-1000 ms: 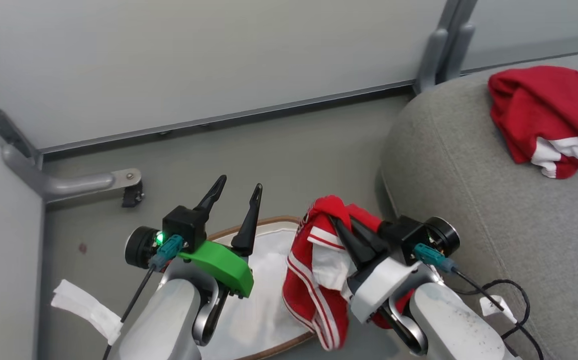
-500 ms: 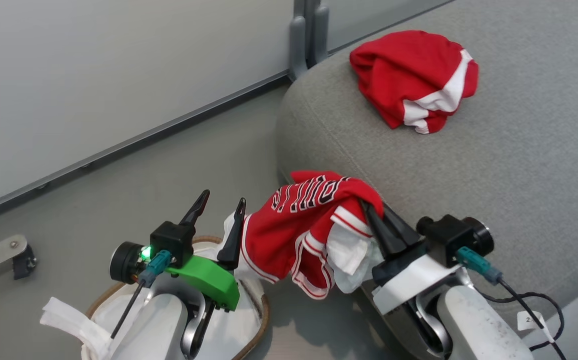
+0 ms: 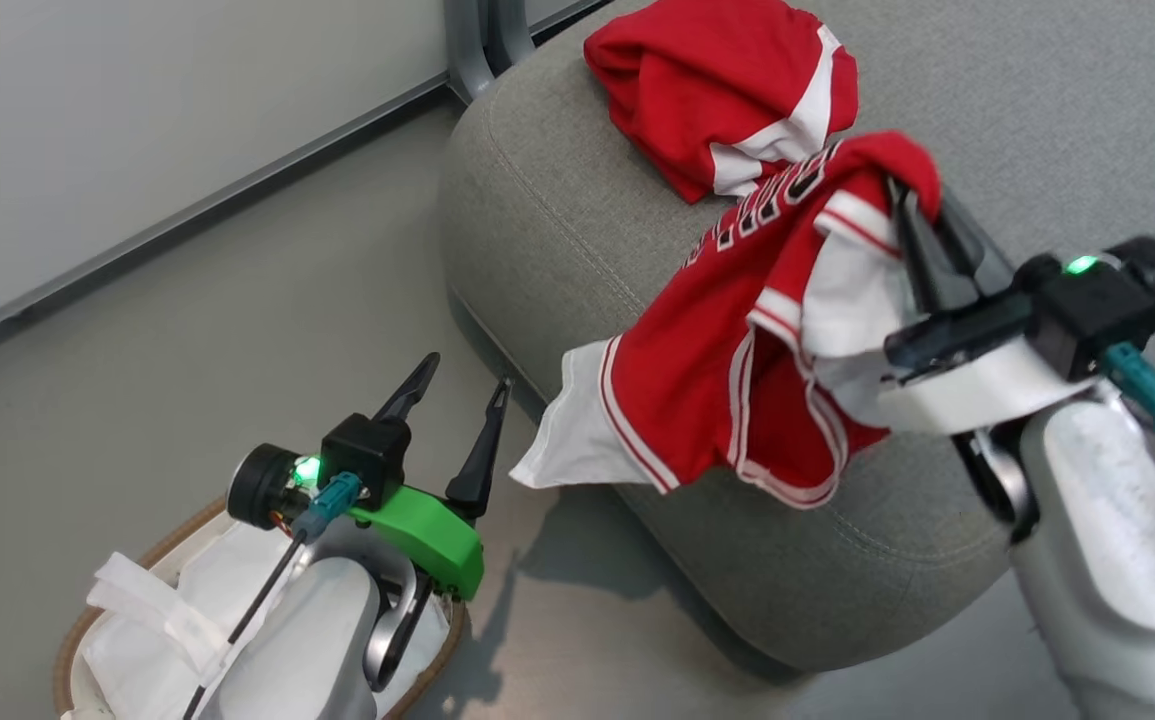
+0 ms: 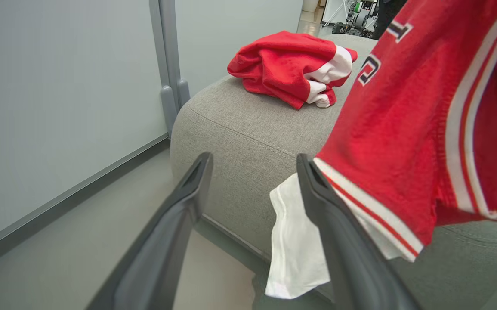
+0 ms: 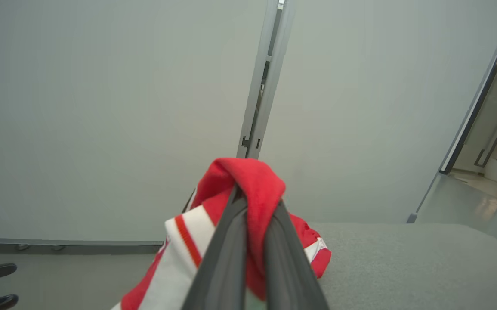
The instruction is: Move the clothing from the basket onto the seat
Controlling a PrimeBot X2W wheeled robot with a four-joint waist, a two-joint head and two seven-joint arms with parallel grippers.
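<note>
- Right end effector closed on red white-striped jersey, held above rounded edge of grey fabric sofa.
- Crumpled red-and-white jersey lies at sofa's far corner.
- Left end effector open, empty, over brown-rimmed white basket.

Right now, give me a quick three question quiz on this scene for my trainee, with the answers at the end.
1. True or false: the left gripper is shut on cloth.
2. What holds the hanging jersey? A) the right gripper B) the left gripper C) nothing, it lies loose
3. Fill in: the crumpled jersey lies on the ___.
Key: 1 false, it is open and empty. 2 A. 3 seat.
</note>
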